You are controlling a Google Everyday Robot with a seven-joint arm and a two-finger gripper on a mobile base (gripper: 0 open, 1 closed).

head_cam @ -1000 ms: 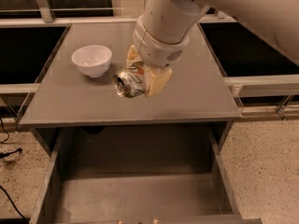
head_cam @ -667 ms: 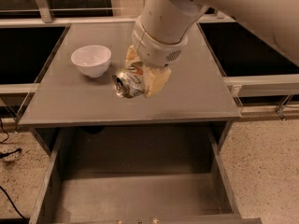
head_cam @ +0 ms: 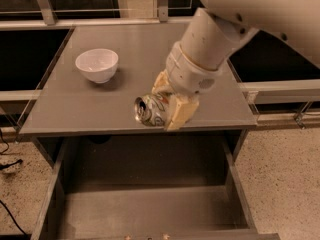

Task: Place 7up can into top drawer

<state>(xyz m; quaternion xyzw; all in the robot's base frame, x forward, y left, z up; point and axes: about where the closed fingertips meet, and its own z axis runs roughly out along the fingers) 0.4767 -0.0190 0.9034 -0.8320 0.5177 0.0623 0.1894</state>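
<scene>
The 7up can (head_cam: 149, 110) is a silver can held on its side, its silver top facing left. My gripper (head_cam: 169, 103) is shut on it, with cream-coloured fingers (head_cam: 179, 114) on either side. It hangs over the front edge of the grey tabletop (head_cam: 75, 109). The top drawer (head_cam: 145, 209) stands pulled open below, a wide grey box with low side walls. The can is above and slightly behind the drawer's back part.
A white bowl (head_cam: 97, 65) stands on the tabletop at the left. Metal rails run along the table's back and sides. Speckled floor shows on both sides of the cabinet, with a black cable at the lower left.
My gripper has carried the can toward the table's front edge, nearer the open drawer. The bowl has not moved.
</scene>
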